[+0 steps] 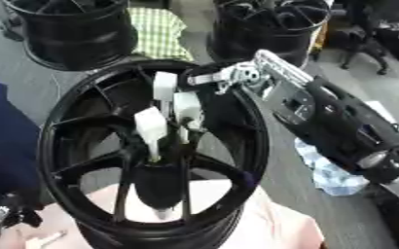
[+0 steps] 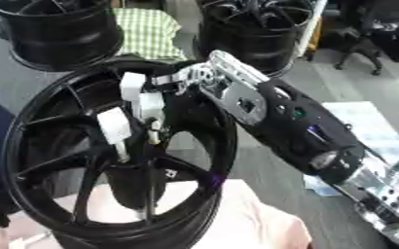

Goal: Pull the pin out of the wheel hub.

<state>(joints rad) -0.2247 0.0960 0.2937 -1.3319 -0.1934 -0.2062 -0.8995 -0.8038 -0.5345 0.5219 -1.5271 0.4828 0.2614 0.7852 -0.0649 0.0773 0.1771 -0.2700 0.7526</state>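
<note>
Your right hand (image 1: 171, 109) reaches into the wheel (image 1: 75, 121) from its upper right side, with the arm (image 1: 339, 121) crossing the rim there. Three white-headed pegs stand up at the hub (image 1: 165, 146) in the middle of the wheel. Your right hand's fingers are bent a little, but you cannot tell if they hold something. The pin cannot be made out among the pegs. Your left hand (image 1: 3, 214) shows at the lower left of the wheel; its fingers are unclear.
</note>
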